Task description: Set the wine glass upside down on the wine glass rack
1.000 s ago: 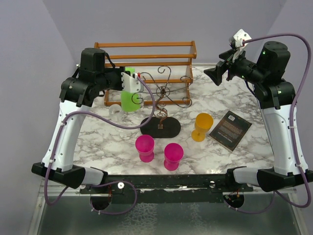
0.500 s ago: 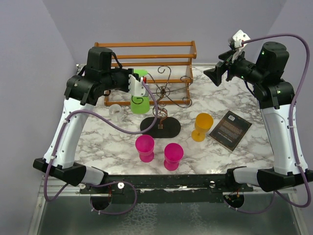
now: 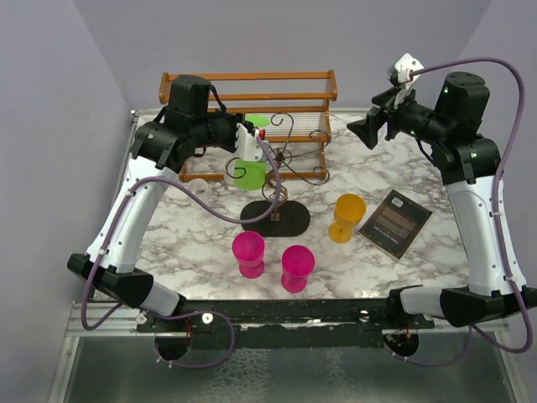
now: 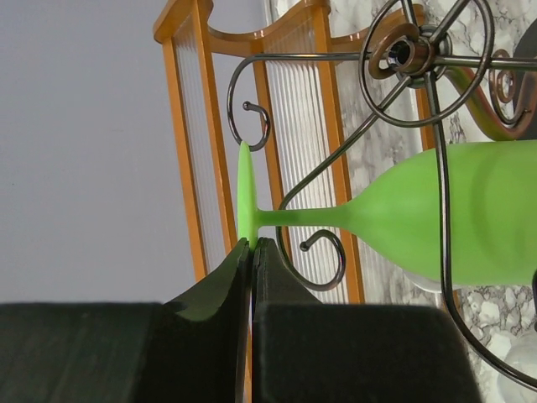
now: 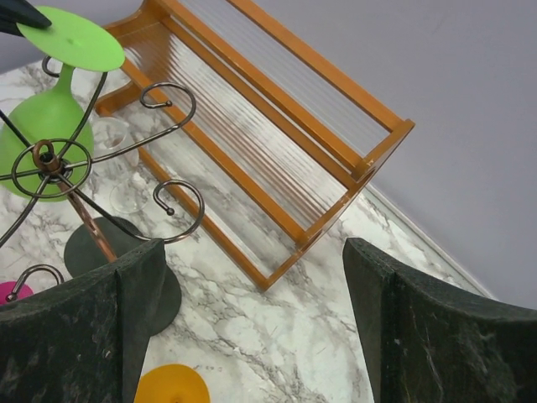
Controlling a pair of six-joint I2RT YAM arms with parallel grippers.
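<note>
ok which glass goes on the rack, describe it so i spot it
At the back of the table, before the wooden shelf, stands a dark wire rack. Among its scrolls is the green glass, upside down, foot pinched in the left fingers; the two pink glasses and the orange glass stand upright.

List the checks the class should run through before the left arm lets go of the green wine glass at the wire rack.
1. Grip: left claw shut on foot of green wine glass: ok.
2. Glass upside down, foot above bowl: ok.
3. Stem seated in a scroll arm of the wine glass rack: cannot tell.
4. Idle right claw open, apart from rack: ok.
5. Nearby orange glass stands apart from rack base: ok.
</note>
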